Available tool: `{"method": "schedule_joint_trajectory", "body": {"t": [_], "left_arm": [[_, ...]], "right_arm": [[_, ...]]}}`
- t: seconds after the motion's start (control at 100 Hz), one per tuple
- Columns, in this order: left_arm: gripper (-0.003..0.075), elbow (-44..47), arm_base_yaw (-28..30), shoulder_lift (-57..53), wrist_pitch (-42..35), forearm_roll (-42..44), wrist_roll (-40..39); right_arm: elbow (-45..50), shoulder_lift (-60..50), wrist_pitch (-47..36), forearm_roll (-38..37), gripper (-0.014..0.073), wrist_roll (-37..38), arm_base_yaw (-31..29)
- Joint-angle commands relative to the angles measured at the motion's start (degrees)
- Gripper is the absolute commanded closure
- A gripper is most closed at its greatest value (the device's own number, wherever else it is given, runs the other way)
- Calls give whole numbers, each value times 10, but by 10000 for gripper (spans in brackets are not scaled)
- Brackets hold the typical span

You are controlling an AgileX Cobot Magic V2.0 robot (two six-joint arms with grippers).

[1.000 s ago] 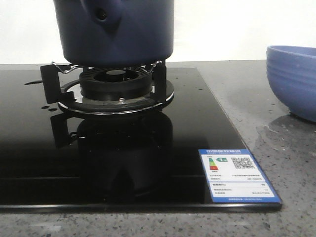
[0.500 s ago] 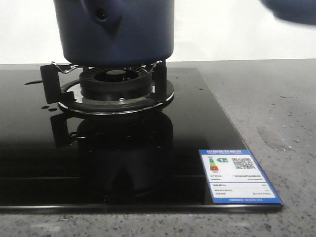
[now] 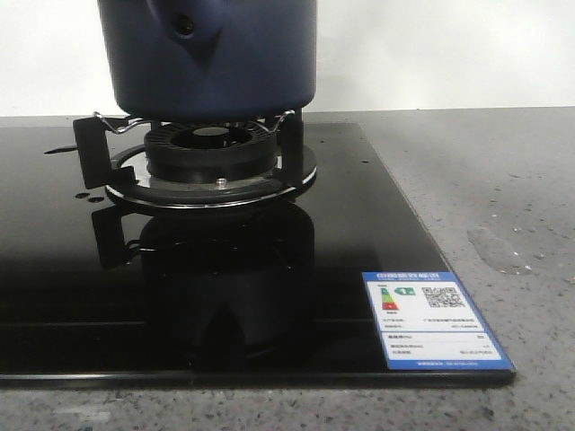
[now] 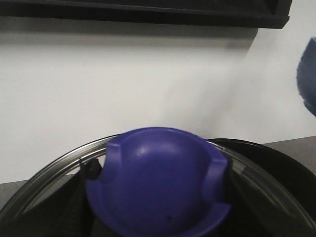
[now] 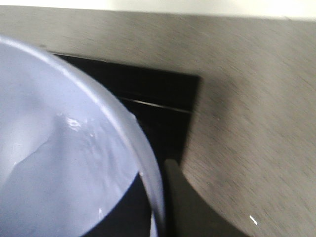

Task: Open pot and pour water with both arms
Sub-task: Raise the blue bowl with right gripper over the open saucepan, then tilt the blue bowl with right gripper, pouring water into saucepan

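front view sharp, evenly lit; glossy black hob (image 3: 377,233) mirrors the burner (image 3: 211,153). left wrist view soft, purple knob (image 4: 158,187) too close for focus. right wrist view motion-blurred, glare specks on pale bowl (image 5: 64,163).

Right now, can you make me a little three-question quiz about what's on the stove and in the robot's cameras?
1. True or false: the pot stands on the burner of the black cooktop.
2. What colour is the knob on the glass lid in the left wrist view?
A. red
B. blue
C. green
3. Fill in: the right wrist view looks into a pale bowl that has ____ in it.

Key:
1. true
2. B
3. water
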Motion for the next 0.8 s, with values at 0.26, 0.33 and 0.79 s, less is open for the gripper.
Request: {"method": "schedule_joint_trajectory", "body": {"t": [0.26, 0.33, 0.79], "left_arm": [[471, -20, -6, -6, 21, -15, 1], [471, -20, -6, -6, 21, -15, 1], [471, -20, -33, -6, 12, -10, 1]], "right_arm": [[-148, 89, -84, -24, 650, 11, 105], [-151, 98, -109, -65, 650, 11, 124], [-148, 103, -195, -235, 631, 14, 164]]}}
